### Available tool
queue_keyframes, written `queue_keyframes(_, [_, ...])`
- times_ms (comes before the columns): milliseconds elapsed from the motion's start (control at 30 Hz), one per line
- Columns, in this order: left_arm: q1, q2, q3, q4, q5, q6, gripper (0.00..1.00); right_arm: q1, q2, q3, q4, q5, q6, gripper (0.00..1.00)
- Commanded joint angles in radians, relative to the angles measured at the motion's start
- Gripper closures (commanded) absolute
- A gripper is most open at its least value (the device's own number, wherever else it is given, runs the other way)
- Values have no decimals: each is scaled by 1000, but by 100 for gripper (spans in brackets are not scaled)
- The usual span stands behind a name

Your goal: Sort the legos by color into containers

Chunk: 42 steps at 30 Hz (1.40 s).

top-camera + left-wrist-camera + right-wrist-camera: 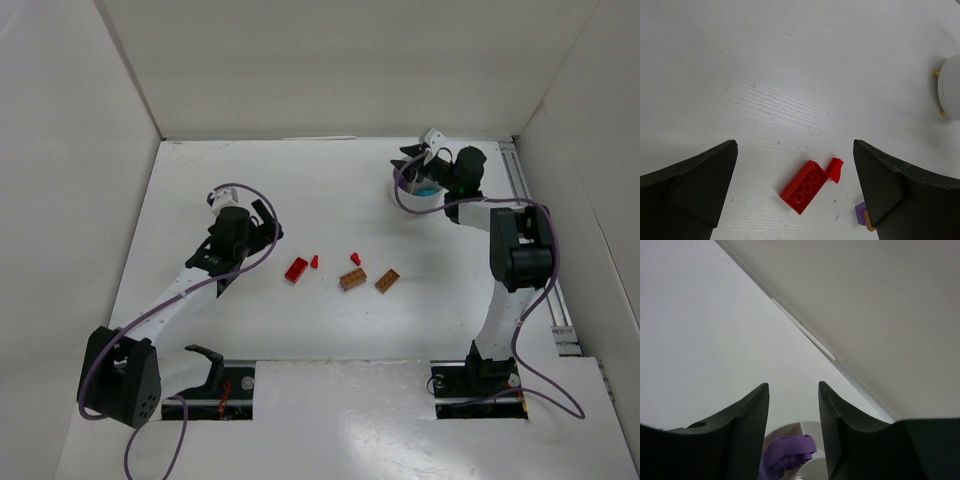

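While the right gripper point(792, 385) hangs over the tub point(782, 432), its jaws stand part-way apart with a purple lego point(790, 452) low between them; can't tell whether the pads grip it or it already lies in a compartment. The top view only shows a purple and a teal patch point(428, 188) under that wrist. Reads as the purple drop-off step; next move there calls for jaws fully spread, piece confirmed down in its wedge, and a lift that doesn't catch the rim.

Left gripper point(795, 145) is spread wide, nothing held; a red brick point(805, 186) lies flat just below the gap between its fingers point(690, 190), and a small red piece point(835, 169) sits at the brick's far corner, touching or nearly so. A purple-and-orange bit point(862, 215) peeks from behind the right-hand finger; too hidden to name. Red looks like the next pick — needs a descent, jaws squared across the brick's narrow sides, and care not to drag the small piece along.

Further out toward the right arm: another red bit point(355, 258) and two brown-orange bricks point(352, 279), near each other but apart; the tub is well beyond them.

Surface: white table point(330, 190), faint grain and scuffs, probably slick — tiny bricks may skid under a finger. Room: plain white walls point(330, 70) box it on three sides; a rail point(562, 318) runs along the right edge.
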Motion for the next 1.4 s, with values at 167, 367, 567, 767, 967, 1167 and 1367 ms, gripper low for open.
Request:
queue_keyframes(167, [4,-35,13,26,4,17,0,-19,-36,-56,211,-48,80,45])
queue_keyframes(367, [4,-35,13,26,61,27,0,-19,-127,-102,190,-27,67,36])
queue_keyframes(567, [-68,0,4,20,114,86,0,35,-382,-165,-209,157,-176,0])
queue_keyframes(767, [-140,120,24,-43,114,122,0,67,-632,-285,-518,397,-161,0])
queue_keyframes(967, [-174,227,56,-33,162,236,0,67,-847,-380,-777,497,-152,0])
queue_keyframes(1167, [-233,361,104,-36,154,327,12,58,-993,-437,-912,537,-152,0])
queue_keyframes(1367, [-269,458,165,-85,76,330,49,49,-1027,-437,-978,558,-174,0])
